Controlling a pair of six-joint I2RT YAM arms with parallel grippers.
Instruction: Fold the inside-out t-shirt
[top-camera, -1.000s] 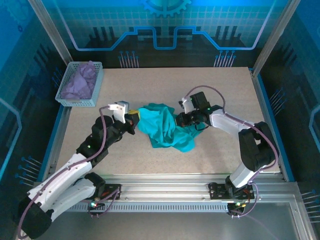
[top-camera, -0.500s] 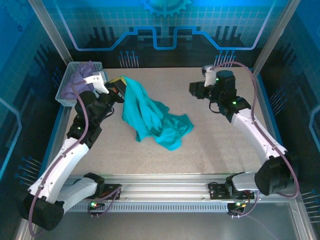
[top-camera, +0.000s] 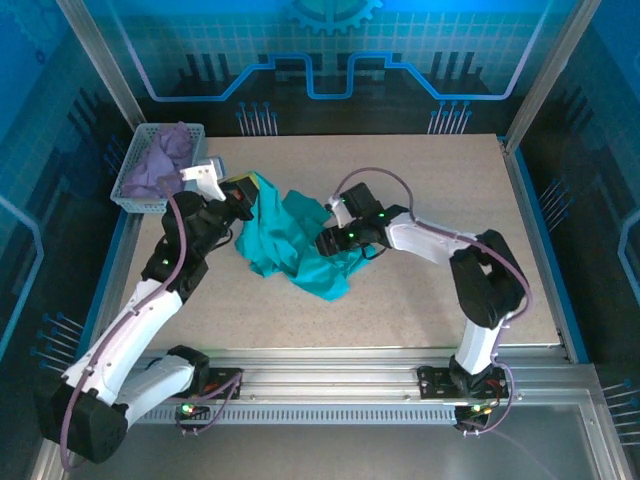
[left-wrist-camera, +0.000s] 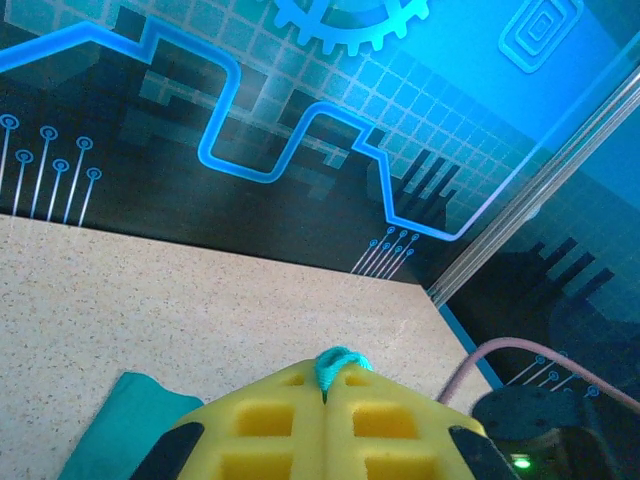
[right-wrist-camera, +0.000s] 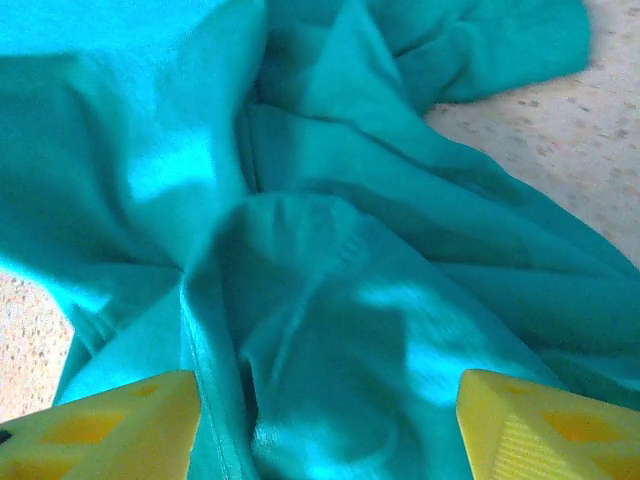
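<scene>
The inside-out t-shirt (top-camera: 292, 250) is a crumpled teal heap left of the table's middle. My left gripper (top-camera: 246, 194) is at its far left corner, shut on a small fold of the fabric; in the left wrist view that teal fold (left-wrist-camera: 338, 364) pokes out between the closed yellow pads (left-wrist-camera: 270, 420). My right gripper (top-camera: 326, 241) hovers over the heap's right side. In the right wrist view its yellow fingertips (right-wrist-camera: 100, 432) stand wide apart and open, with wrinkled t-shirt (right-wrist-camera: 330, 300) fabric lying below and between them.
A pale blue basket (top-camera: 128, 196) with a lavender cloth (top-camera: 160, 160) stands at the far left corner, close behind my left arm. Bare speckled table (top-camera: 450, 180) lies right and near of the shirt. Blue walls and metal posts ring the table.
My right arm swung out to the far right, then returned to the shirt with its jaws now open. My left gripper carried its corner toward the far left, then eased back; the shirt bunched up.
</scene>
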